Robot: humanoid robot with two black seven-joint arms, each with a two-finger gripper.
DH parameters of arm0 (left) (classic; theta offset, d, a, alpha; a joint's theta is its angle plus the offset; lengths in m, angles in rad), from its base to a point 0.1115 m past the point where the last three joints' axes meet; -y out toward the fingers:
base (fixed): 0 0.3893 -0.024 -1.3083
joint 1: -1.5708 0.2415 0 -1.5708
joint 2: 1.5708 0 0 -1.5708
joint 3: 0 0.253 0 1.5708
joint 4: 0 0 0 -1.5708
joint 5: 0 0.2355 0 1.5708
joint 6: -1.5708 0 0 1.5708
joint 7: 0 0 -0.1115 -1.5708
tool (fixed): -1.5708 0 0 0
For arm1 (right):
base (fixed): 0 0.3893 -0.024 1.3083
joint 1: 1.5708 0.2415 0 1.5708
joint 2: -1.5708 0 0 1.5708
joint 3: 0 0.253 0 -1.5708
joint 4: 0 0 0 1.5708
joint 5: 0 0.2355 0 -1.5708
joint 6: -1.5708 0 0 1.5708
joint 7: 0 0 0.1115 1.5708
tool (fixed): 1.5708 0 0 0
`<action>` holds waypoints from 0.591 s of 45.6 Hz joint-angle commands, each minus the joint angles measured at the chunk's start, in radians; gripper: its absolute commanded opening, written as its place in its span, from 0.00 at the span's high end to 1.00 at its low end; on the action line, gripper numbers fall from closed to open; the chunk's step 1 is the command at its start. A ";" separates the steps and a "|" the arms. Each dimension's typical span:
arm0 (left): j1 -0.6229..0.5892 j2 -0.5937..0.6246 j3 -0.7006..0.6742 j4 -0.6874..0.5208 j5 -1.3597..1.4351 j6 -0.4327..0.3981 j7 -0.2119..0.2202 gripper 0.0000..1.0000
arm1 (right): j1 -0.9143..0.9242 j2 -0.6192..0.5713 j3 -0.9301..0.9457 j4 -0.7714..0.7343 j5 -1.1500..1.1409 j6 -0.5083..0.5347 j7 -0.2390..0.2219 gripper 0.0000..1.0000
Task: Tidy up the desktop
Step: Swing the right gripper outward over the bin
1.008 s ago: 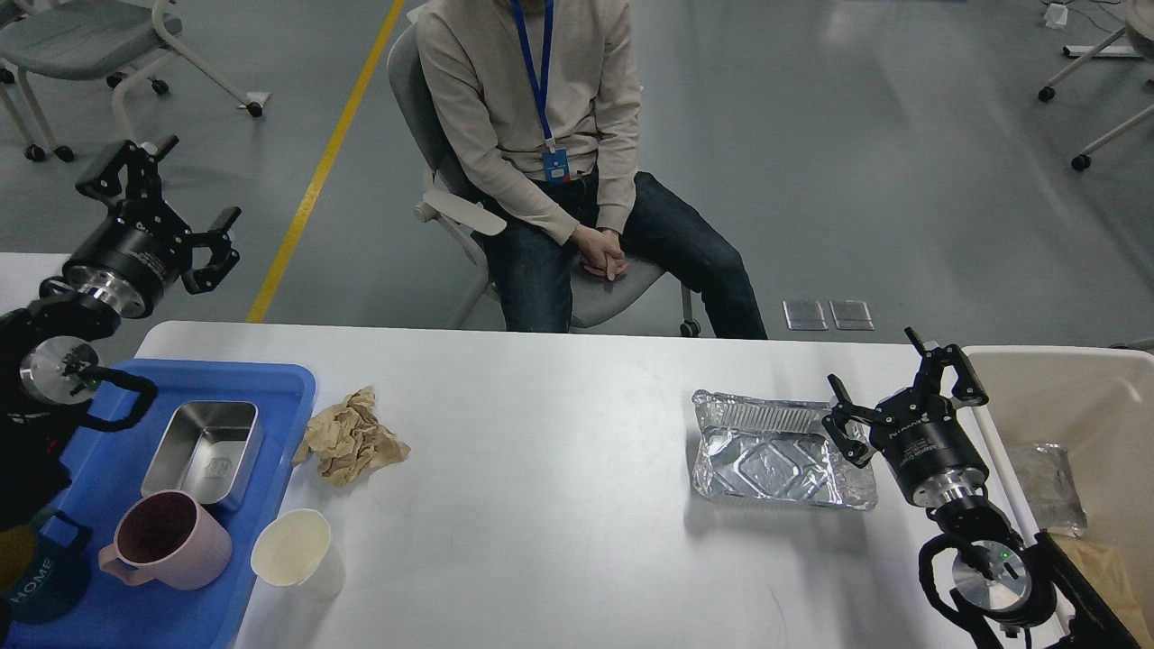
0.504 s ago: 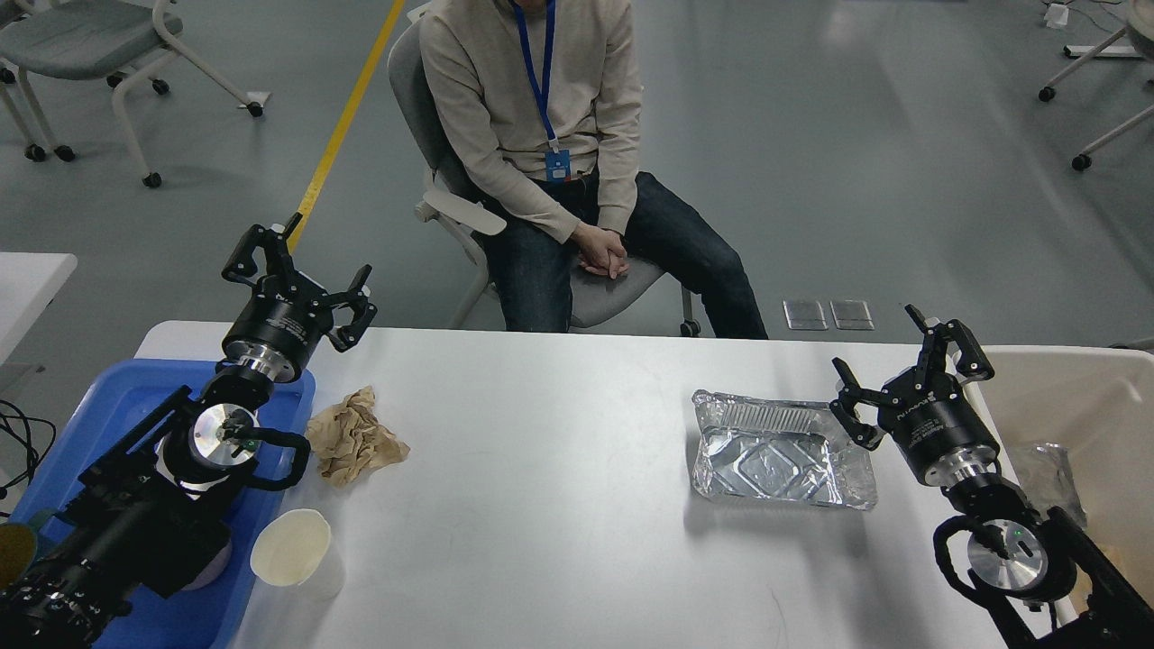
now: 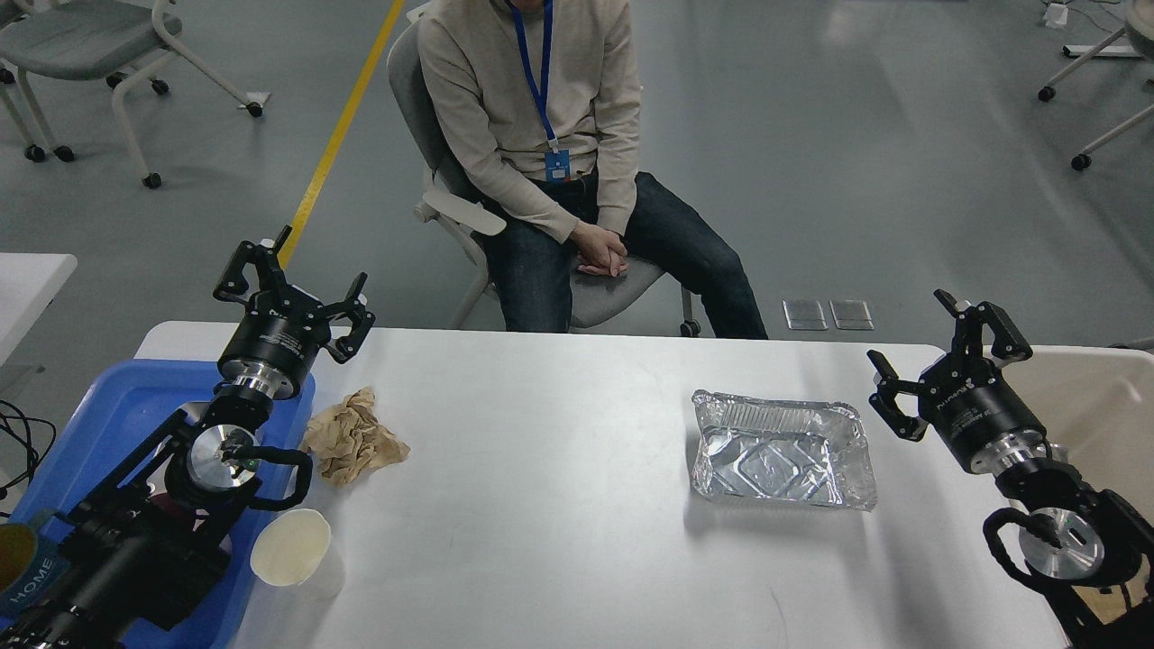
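Bench (image 3: 559,505) clutter looks light: foil tray (image 3: 780,448) flimsy, best pinched at its rim. Both end effectors, left (image 3: 293,281) and right (image 3: 947,351), hang open, empty.

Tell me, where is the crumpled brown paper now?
The crumpled brown paper lies on the desktop's left part, beside the blue tray, behind the white cup.

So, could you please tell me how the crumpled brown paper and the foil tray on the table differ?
The crumpled brown paper is matte tan and a shapeless wad; the foil tray is shiny silver and a rectangular, open-topped container. The paper lies on the desktop's left side beside the blue tray; the foil tray sits on the right, near the beige bin. The paper looks smaller. Both rest on the desktop, untouched by either gripper.
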 commanded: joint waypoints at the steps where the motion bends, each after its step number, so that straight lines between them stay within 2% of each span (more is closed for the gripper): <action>1: 0.028 0.022 -0.027 -0.041 0.002 0.076 0.005 0.04 | 0.012 -0.088 -0.003 0.013 -0.142 0.016 0.001 0.00; 4: 0.030 0.036 -0.027 -0.045 0.002 0.106 0.012 0.04 | 0.013 -0.146 -0.005 0.013 -0.198 0.032 0.001 0.00; 10: 0.042 0.066 -0.030 -0.050 0.001 0.112 0.012 0.04 | 0.016 -0.214 -0.005 0.018 -0.239 0.055 -0.001 0.00; 18: 0.062 0.082 -0.040 -0.096 -0.001 0.118 0.009 0.04 | -0.010 -0.278 -0.012 0.125 -0.253 0.081 -0.022 0.00; 27: 0.073 0.082 -0.043 -0.117 -0.002 0.144 0.009 0.04 | -0.022 -0.399 -0.078 0.168 -0.422 0.084 -0.024 0.00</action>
